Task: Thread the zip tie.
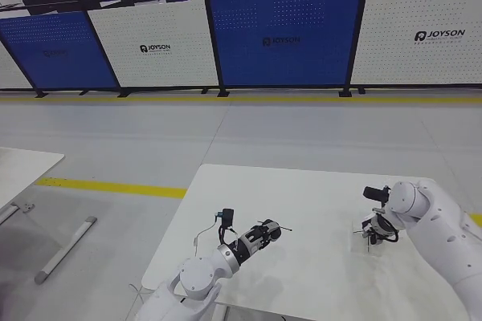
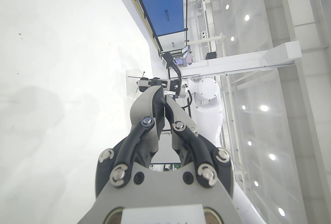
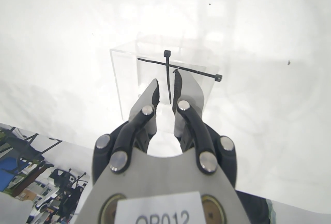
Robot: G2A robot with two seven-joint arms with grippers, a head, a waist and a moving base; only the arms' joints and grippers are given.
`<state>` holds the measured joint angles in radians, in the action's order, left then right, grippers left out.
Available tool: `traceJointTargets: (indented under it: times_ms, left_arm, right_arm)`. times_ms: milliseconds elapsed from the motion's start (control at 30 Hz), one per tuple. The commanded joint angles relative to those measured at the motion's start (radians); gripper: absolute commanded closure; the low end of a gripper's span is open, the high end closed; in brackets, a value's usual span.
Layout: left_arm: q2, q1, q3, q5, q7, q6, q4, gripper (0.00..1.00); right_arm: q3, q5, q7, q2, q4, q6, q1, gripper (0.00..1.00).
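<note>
We see a white table [image 1: 305, 201] under both tools. A clear box [image 3: 124, 80] stands just beyond the right gripper [image 3: 166, 76], whose fingers are spread either side of the tail of one zip tie [image 3: 167, 62]. A second tie [image 3: 196, 72] crosses it on the box top. The left gripper [image 2: 161, 93], well apart, is pressed together on a thin black strip [image 1: 285, 229].

wall: blue and white pegboard panels [image 1: 281, 40] | floor [image 1: 225, 128]: pale grey, yellow line [image 1: 112, 187] across | furniture: white side table [image 1: 16, 172] at left | light: round ceiling lamps [image 2: 247, 17] lit
</note>
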<state>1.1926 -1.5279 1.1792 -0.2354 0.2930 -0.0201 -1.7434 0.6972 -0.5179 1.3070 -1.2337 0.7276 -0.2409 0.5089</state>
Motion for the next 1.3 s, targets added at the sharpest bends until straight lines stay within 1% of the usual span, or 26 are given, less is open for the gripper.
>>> traceJointTargets:
  times_ms: [0,133,200,433,467,567,633,900,1000,1100,1167,1267]
  left_arm:
    - [0.000,0.000,0.000,0.000,0.000,0.000,0.000,1.00]
    - [0.000,0.000,0.000,0.000,0.000,0.000,0.000,1.00]
    - [0.000,0.000,0.000,0.000,0.000,0.000,0.000,1.00]
    - [0.000,0.000,0.000,0.000,0.000,0.000,0.000,1.00]
    - [0.000,0.000,0.000,0.000,0.000,0.000,0.000,1.00]
    - [0.000,0.000,0.000,0.000,0.000,0.000,0.000,1.00]
    - [0.000,0.000,0.000,0.000,0.000,0.000,0.000,1.00]
    - [0.000,0.000,0.000,0.000,0.000,0.000,0.000,1.00]
    - [0.000,0.000,0.000,0.000,0.000,0.000,0.000,1.00]
    - [0.000,0.000,0.000,0.000,0.000,0.000,0.000,1.00]
    - [0.000,0.000,0.000,0.000,0.000,0.000,0.000,1.00]
    - [0.000,0.000,0.000,0.000,0.000,0.000,0.000,1.00]
  right_arm:
    - [-0.004,0.000,-0.001,-0.006,-0.012,0.003,-0.005,0.86]
    - [-0.012,0.000,-0.002,-0.017,-0.035,0.009,-0.015,0.85]
    - [-0.015,0.000,-0.003,-0.022,-0.046,0.012,-0.020,0.88]
    - [-0.024,-0.002,-0.005,-0.039,-0.079,0.021,-0.031,0.88]
    - [-0.025,-0.002,-0.005,-0.041,-0.083,0.022,-0.033,0.89]
    - [-0.027,-0.004,-0.007,-0.048,-0.095,0.025,-0.037,0.97]
    - [-0.028,-0.005,-0.007,-0.051,-0.103,0.028,-0.040,1.00]
    - [-0.028,-0.012,-0.013,-0.061,-0.123,0.040,-0.045,1.00]
    - [-0.017,-0.012,-0.036,-0.059,-0.121,0.043,-0.045,1.00]
    - [0.007,-0.006,-0.055,-0.047,-0.108,0.061,-0.038,1.00]
    - [0.021,-0.010,-0.062,-0.037,-0.088,0.073,-0.027,1.00]
    - [0.048,-0.022,-0.077,-0.017,-0.030,0.067,-0.001,1.00]
